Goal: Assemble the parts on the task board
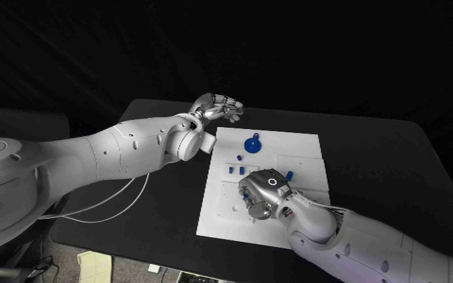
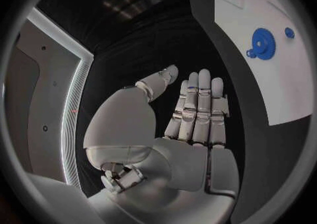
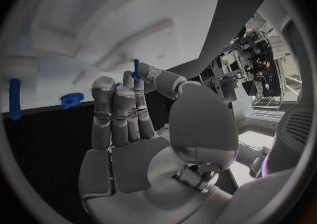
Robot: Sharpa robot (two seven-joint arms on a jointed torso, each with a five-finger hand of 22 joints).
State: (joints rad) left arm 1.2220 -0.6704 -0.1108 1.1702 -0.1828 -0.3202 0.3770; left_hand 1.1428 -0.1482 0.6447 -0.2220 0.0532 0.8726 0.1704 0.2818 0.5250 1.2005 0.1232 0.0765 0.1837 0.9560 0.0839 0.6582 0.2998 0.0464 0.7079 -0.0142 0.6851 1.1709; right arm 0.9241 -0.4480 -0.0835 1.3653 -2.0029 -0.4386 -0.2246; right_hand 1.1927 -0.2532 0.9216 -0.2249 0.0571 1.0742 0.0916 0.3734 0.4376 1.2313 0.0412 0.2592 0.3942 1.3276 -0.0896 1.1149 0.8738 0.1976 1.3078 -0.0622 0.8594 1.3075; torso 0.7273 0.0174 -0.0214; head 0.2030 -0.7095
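The white task board [image 1: 292,149] lies in the middle of the black table. A large blue gear [image 1: 252,145] [image 2: 263,39] sits near its far-left part, and small blue pegs [image 1: 232,171] stand nearer the middle. My right hand [image 1: 264,191] [image 3: 132,123] hovers over the near middle of the board and pinches a thin blue peg [image 3: 136,69] between thumb and fingertip. A loose blue peg [image 3: 15,99] and a small blue gear [image 3: 71,99] lie beyond it. My left hand [image 1: 215,108] [image 2: 192,113] is off the board's far-left corner, fingers straight, holding nothing.
Another small blue piece [image 1: 290,175] sits just right of my right hand. A white cable [image 1: 104,207] trails from my left arm over the table's left edge. Bare black table [image 1: 378,152] lies to the board's right.
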